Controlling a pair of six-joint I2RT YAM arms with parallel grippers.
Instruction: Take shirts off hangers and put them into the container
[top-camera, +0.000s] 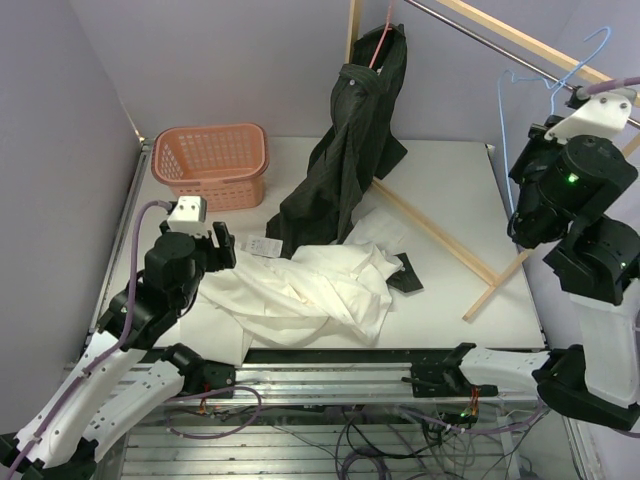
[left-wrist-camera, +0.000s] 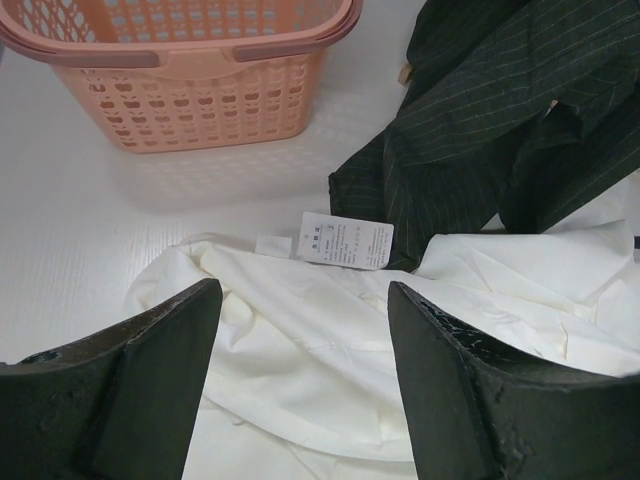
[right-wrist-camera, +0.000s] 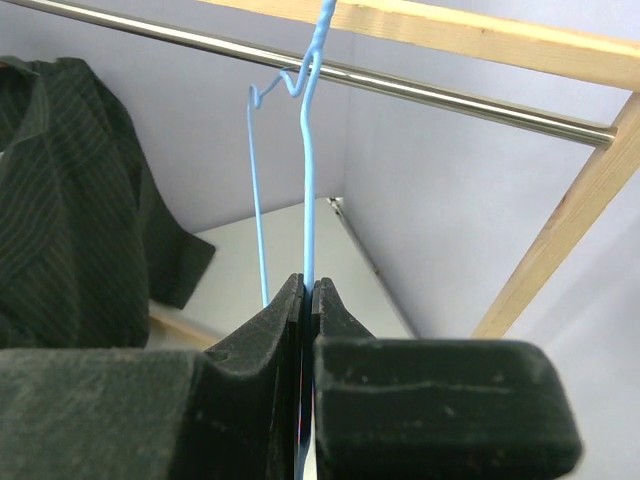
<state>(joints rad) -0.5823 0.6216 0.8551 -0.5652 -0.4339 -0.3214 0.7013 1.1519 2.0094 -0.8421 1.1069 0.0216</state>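
Left gripper (left-wrist-camera: 305, 295): fingers spread wide, nothing between them, hovering over white shirt (left-wrist-camera: 330, 350) crumpled on table (left-wrist-camera: 80, 230) well below the tips. Salmon basket (left-wrist-camera: 190, 100) beyond the left finger. Pinstriped dark shirt (left-wrist-camera: 500, 110) beyond the right finger, draped from pink hanger (top-camera: 380, 45). Right gripper (right-wrist-camera: 308, 292): fingers clenched on the wire of blue hanger (right-wrist-camera: 308, 150), which rises from the tips toward metal rail (right-wrist-camera: 450, 95) above
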